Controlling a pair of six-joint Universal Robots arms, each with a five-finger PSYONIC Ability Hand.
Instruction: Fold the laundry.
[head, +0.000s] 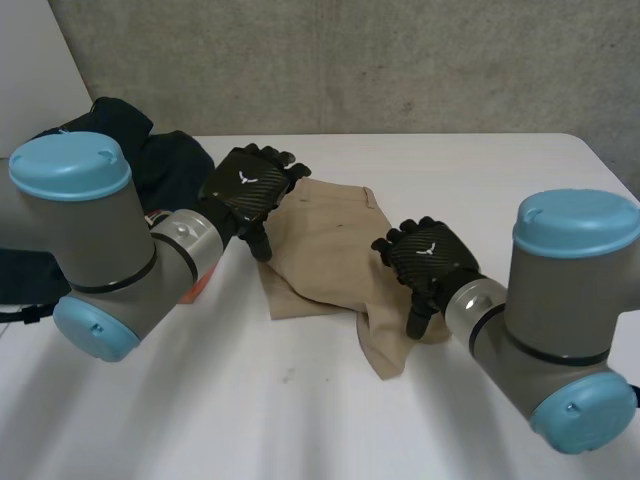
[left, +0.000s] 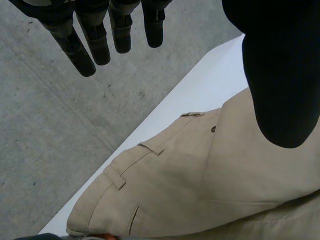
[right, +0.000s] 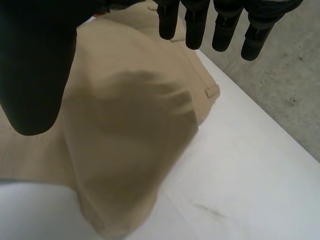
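Note:
A pair of tan trousers (head: 325, 245) lies folded on the white table (head: 300, 410), waistband toward the far edge. My left hand (head: 248, 190) hovers over the trousers' left side near the waistband, fingers (left: 95, 40) straight and open, holding nothing. The belt loops of the trousers (left: 200, 170) lie under its palm. My right hand (head: 430, 262) hangs over the trousers' right side, where a loose leg end sticks out toward me. Its fingers (right: 220, 25) are straight above the trousers (right: 130, 125), open, with no cloth between them.
A heap of dark clothes (head: 150, 155) lies at the table's back left, behind my left arm. Something orange (head: 198, 288) peeks out beneath that arm. A grey floor shows beyond the table.

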